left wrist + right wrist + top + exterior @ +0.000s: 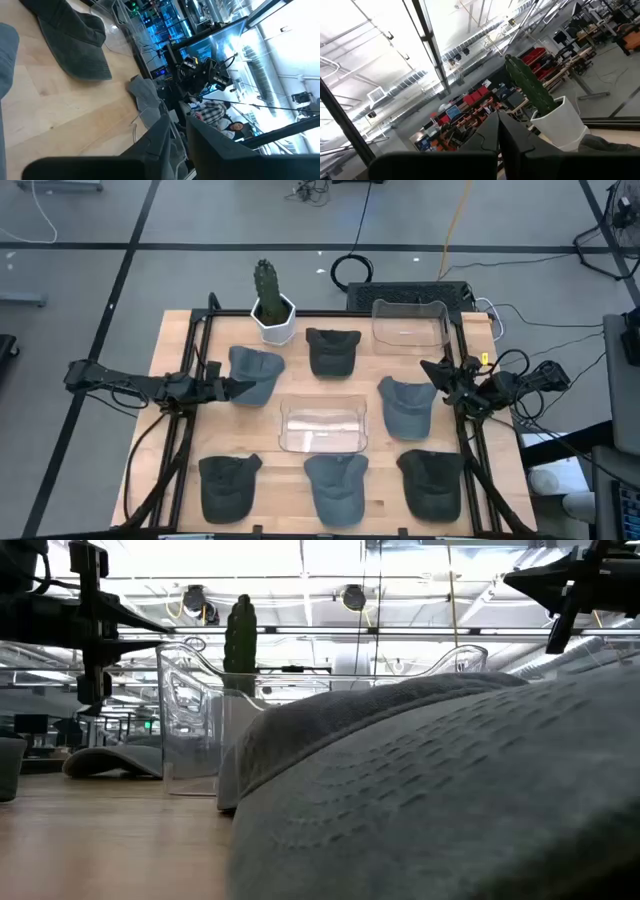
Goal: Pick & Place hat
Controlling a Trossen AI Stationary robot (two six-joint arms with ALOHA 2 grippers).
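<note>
Currently left gripper (222, 388) sits at the left-centre of the high view with fingers partly open above the grey hat (254, 372); grip it, then lift straight before carrying toward the clear bin (322, 425); right gripper (440, 370) fingers closed, empty

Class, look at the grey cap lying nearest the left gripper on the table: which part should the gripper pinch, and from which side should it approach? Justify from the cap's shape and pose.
Probably the crown's near edge. The grey cap lies flat with its soft, domed crown beside the left gripper, so a low approach from the table's left edge could pinch a fold of fabric. The brim points towards the front edge of the table, harder to reach.
</note>
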